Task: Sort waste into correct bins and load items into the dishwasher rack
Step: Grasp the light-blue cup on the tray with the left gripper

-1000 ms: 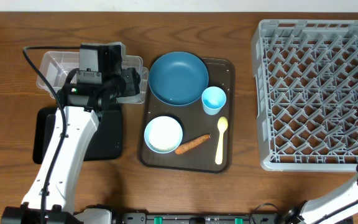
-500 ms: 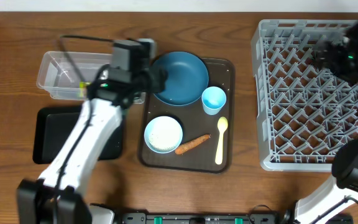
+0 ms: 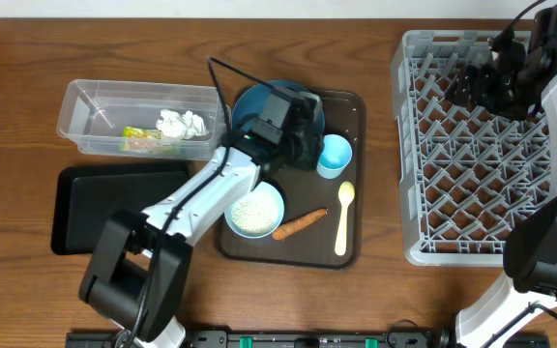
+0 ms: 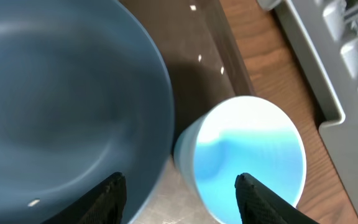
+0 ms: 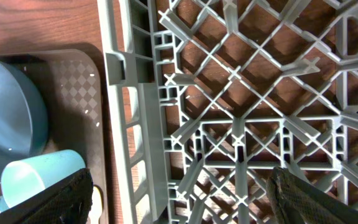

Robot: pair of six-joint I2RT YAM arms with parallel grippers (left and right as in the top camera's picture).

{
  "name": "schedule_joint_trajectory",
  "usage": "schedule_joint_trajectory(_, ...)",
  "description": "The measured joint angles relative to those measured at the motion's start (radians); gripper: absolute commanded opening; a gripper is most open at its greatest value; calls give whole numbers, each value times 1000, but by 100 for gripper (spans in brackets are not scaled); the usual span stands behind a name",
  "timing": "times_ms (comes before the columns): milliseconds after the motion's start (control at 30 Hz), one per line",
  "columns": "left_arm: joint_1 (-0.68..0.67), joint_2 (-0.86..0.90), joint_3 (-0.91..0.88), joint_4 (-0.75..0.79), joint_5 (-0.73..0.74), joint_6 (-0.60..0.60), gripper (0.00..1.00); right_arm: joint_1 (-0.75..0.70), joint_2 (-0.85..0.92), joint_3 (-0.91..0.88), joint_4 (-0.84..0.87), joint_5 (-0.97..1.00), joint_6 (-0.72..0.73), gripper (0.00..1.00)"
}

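Brown wood forms the table, and a darker brown tray lies at its middle. On the near half of that tray the pale yellow spoon lies at the right, bowl end pointing far. Just left of it the orange carrot stick lies aslant, its thick end touching or nearly touching the white-and-light-blue bowl, which holds something pale and grainy. To the near left, off the brown tray, sits the shallow black tray.

Farther back on the brown tray the light blue cup stands upright, mouth up, just beside the dark blue plate on its right. The left gripper hangs over this spot with its fingers spread apart. One fingertip is above the plate's rim, the other above the cup, and neither is seen touching anything.

At the far left the clear tub holds the crumpled white tissue and, beside it, the yellow-green wrapper.

The grey rack fills the right side of the table, from near to far. The right gripper hovers above its far left part, fingers wide apart and holding nothing, with the lattice below them.
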Motion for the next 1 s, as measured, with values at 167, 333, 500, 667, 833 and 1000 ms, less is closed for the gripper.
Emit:
schedule_joint_trajectory(167, -18, 3, 0, 1, 0, 0, 59, 0, 0, 0, 0, 6, 0, 89)
schedule_joint_trajectory(333, -23, 3, 0, 1, 0, 0, 58, 0, 0, 0, -2, 8, 0, 89)
schedule_joint_trajectory(500, -23, 3, 0, 1, 0, 0, 58, 0, 0, 0, -2, 10, 0, 89)
schedule_joint_trajectory(667, -23, 3, 0, 1, 0, 0, 57, 0, 0, 0, -5, 10, 0, 89)
schedule_joint_trajectory(833, -24, 18, 0, 0, 0, -1, 57, 0, 0, 0, -5, 10, 0, 88)
schedule_joint_trajectory(1000, -37, 46, 0, -1, 0, -1, 57, 0, 0, 0, -8, 10, 0, 89)
